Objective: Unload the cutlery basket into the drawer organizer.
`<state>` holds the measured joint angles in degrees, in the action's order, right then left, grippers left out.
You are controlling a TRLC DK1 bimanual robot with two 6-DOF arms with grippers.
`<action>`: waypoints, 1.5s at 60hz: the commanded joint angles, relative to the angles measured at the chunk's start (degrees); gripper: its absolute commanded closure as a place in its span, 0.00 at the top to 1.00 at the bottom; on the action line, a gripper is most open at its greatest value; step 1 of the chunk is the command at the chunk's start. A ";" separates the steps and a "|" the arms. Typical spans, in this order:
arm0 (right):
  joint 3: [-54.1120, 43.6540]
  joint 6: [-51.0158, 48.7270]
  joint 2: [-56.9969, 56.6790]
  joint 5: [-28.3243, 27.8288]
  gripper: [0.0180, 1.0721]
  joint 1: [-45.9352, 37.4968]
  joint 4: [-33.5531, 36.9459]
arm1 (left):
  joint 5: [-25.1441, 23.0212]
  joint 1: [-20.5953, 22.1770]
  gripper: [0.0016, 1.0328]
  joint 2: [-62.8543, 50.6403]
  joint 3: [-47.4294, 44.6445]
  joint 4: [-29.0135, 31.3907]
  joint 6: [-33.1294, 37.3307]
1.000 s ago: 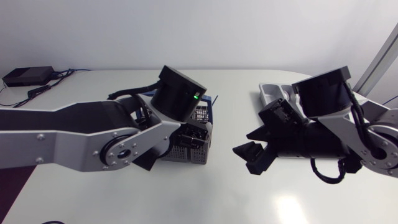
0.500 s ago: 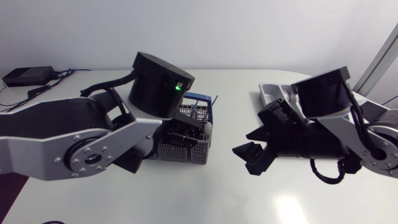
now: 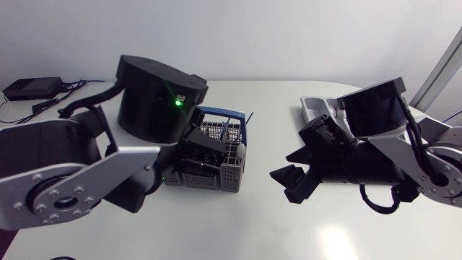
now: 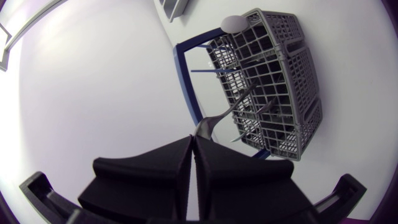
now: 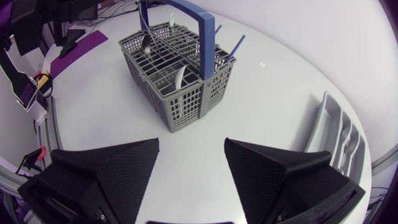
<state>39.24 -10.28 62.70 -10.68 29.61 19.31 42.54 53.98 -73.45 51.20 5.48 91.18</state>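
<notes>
Left wrist view: left claw [image 4: 193,138] pinches utensil [image 4: 214,119], basket [image 4: 280,81] ahead.

No writing, number, label or sign can be read in any view: none on the cutlery basket [image 3: 229,172], none on the drawer organizer [image 3: 315,108], and none on the worktop [image 3: 238,224].
</notes>
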 commanded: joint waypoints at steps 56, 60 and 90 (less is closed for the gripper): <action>-8.13 -7.21 -19.81 7.07 0.73 3.62 -2.26 | -7.56 6.76 0.03 -6.79 21.13 19.05 -32.64; -9.36 -8.35 -21.56 8.22 0.73 4.23 -2.79 | -9.76 6.58 0.03 -9.78 25.26 22.12 -37.21; -13.84 -12.04 -27.98 14.10 0.73 8.01 -6.57 | -24.00 4.91 0.03 -26.48 51.46 42.25 -62.70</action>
<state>27.20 -20.45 35.11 2.20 36.40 14.06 20.29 59.96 -96.88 97.73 44.97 33.85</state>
